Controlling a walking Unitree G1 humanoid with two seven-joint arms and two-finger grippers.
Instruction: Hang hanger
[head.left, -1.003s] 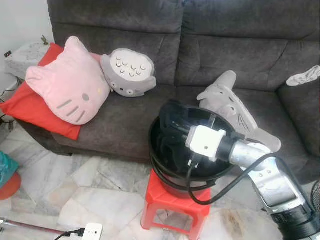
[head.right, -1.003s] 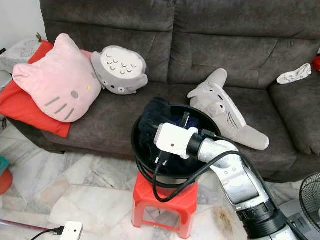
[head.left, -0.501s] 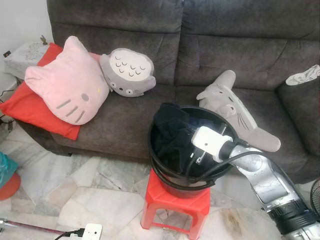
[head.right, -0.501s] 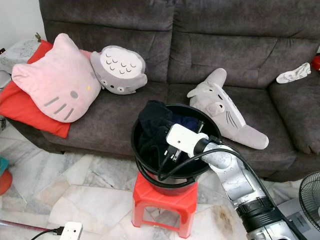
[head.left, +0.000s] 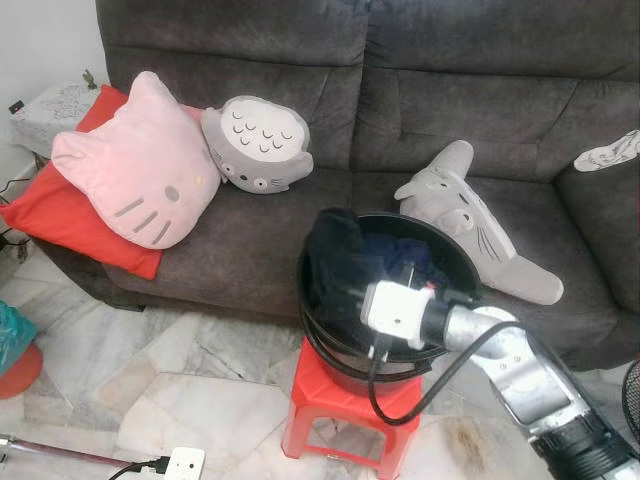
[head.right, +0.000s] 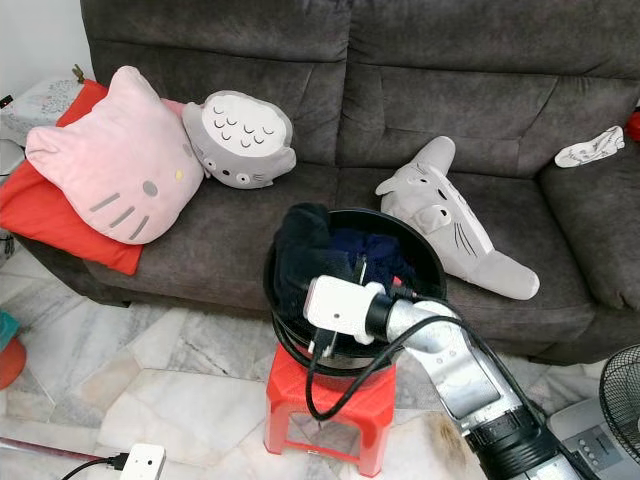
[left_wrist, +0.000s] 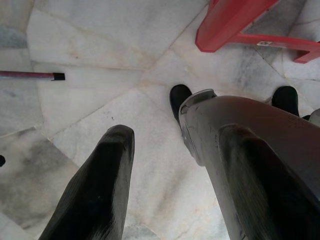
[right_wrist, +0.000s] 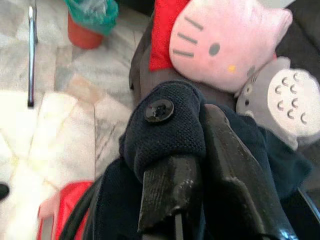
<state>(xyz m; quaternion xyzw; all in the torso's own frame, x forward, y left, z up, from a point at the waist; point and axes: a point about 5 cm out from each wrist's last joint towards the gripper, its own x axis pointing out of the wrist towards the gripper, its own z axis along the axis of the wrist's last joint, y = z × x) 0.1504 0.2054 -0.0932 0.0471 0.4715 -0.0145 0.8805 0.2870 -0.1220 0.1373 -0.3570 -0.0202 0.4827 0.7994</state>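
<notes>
A black bucket (head.right: 432, 265) stands on a red plastic stool (head.right: 335, 405) in front of the sofa, filled with dark navy clothing (head.right: 303, 243). My right arm reaches into the bucket from the right, its white wrist block (head.right: 335, 305) over the front rim. In the right wrist view my right gripper (right_wrist: 197, 150) is shut on a fold of the navy cloth (right_wrist: 165, 127) that carries a dark button (right_wrist: 159, 110). My left gripper (left_wrist: 175, 140) hangs open over the marble floor, holding nothing.
A dark grey sofa (head.left: 480, 90) carries a pink cat cushion (head.left: 135, 165) on a red cushion (head.left: 55, 215), a round grey plush (head.left: 258, 145), a long grey plush (head.left: 470, 220) and a white cloth (head.left: 608, 152). A pole (head.left: 50, 452) lies on the floor; a fan (head.right: 615, 385) stands at the right.
My right wrist has sunk lower. The navy cloth at the bucket's left side has shifted slightly.
</notes>
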